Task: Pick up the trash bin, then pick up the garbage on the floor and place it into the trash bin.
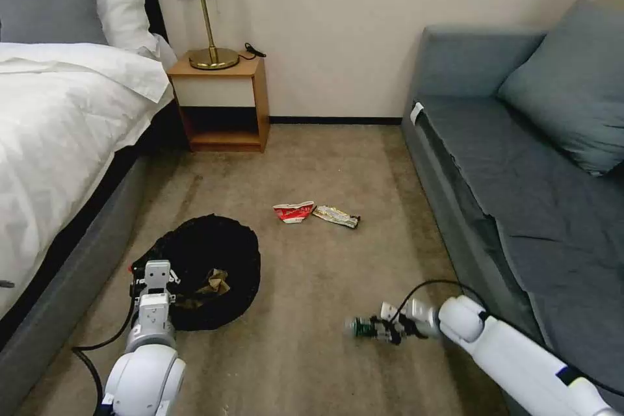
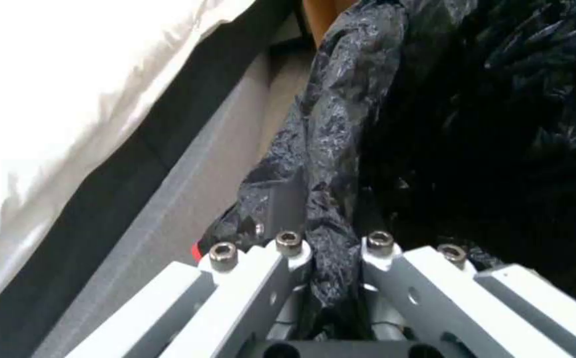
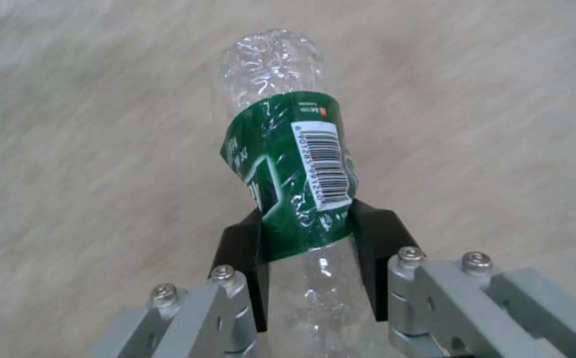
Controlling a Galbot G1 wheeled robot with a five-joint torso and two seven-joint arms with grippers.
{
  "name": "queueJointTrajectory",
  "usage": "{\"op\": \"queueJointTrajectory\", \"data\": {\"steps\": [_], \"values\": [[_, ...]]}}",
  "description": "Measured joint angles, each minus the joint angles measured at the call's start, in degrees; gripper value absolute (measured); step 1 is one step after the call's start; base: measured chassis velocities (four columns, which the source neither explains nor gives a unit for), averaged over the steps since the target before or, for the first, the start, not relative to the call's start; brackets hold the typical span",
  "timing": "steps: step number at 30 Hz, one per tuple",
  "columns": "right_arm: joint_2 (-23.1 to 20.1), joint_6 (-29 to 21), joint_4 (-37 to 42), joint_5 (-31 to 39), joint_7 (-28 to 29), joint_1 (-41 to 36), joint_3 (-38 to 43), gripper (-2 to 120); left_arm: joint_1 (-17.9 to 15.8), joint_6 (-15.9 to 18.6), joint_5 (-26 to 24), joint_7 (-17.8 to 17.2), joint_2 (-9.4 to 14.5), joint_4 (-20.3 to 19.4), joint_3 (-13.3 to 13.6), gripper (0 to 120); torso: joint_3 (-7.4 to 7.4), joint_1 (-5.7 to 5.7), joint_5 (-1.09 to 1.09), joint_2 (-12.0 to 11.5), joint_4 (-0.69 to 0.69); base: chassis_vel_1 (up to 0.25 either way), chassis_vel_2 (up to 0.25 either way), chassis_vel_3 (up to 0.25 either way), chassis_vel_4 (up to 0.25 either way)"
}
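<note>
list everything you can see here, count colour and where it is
trash bin: one, black liner, floor beside the bed, rim pinched by the left gripper
brown paper bag: one, crumpled, inside the bin
plastic bottle: one, clear with green label, held above the floor
paper cup: one, red and white, crushed, mid floor
snack wrapper: one, shiny yellowish, beside the cup
bed: one, white linen, left
nightstand: one, wood, against the wall
lamp: one, brass, on the nightstand
sofa: one, grey-blue, right
left gripper: jaws shut on the bin liner
right gripper: jaws shut on the bottle
</note>
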Motion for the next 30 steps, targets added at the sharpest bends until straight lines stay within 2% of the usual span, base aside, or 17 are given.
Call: {"op": "queueJointTrajectory", "data": {"steps": [8,14,16,17,20,21,23,24,27,30], "values": [[3.13,0.91,-2.02,0.33,0.13,7.14,2.2,28,-0.03,-0.04,0.24,-0.02,-0.16,-0.08,0.21,0,0.0,0.0,0.02,0.0,0.0,0.0,0.0,0.0,0.0],[7.35,1.38,-1.28,4.73,4.06,11.44,2.47,28,-0.16,-0.04,0.57,-0.03,-0.21,-0.16,0.33,0,0.0,0.01,0.0,0.0,0.0,0.0,0.0,0.0,0.0],[10.49,0.69,0.86,9.26,7.23,13.29,1.43,28,-0.27,-0.04,0.76,-0.03,-0.25,-0.16,0.42,0,0.0,0.01,-0.01,0.0,0.0,0.0,0.0,0.0,0.0],[10.49,0.69,0.86,9.26,7.23,13.29,1.43,28,-0.27,-0.04,0.76,-0.03,-0.25,-0.16,0.42,0,0.0,0.01,-0.01,0.0,0.0,0.0,0.0,0.0,0.0],[14.18,-1.34,4.77,18.76,12.52,15.03,-1.54,28,-0.44,-0.05,0.9,-0.03,-0.3,-0.16,0.5,0,0.0,0.01,-0.01,0.0,0.02,0.0,0.0,0.0,0.0],[14.18,-1.34,4.77,18.76,12.52,15.03,-1.54,28,-0.44,-0.05,0.9,-0.03,-0.3,-0.16,0.5,0,0.0,0.01,-0.01,0.0,0.02,0.0,0.0,0.0,0.0],[15.79,-2.36,7.63,25.33,16.48,15.74,-3.96,28,-0.46,-0.05,0.91,-0.04,-0.3,-0.16,0.5,0,0.0,0.01,-0.02,0.0,0.02,0.0,0.0,0.0,0.0],[15.79,-2.36,7.63,25.33,16.48,15.74,-3.96,28,-0.46,-0.05,0.91,-0.04,-0.3,-0.16,0.5,0,0.0,0.01,-0.02,0.0,0.02,0.0,0.0,0.0,0.0],[18.01,-4.17,11.47,32.58,20.34,15.94,-6.66,28,-0.5,-0.06,0.91,-0.03,-0.3,-0.16,0.46,0,0.0,0.0,-0.01,0.0,0.01,0.0,0.0,0.0,0.0],[18.82,-5.54,13.7,36.55,22.0,15.81,-8.0,28,-0.54,-0.06,0.89,-0.06,-0.31,-0.16,0.46,0,-0.01,0.0,-0.02,0.0,0.01,0.0,0.0,0.0,0.0]]}}
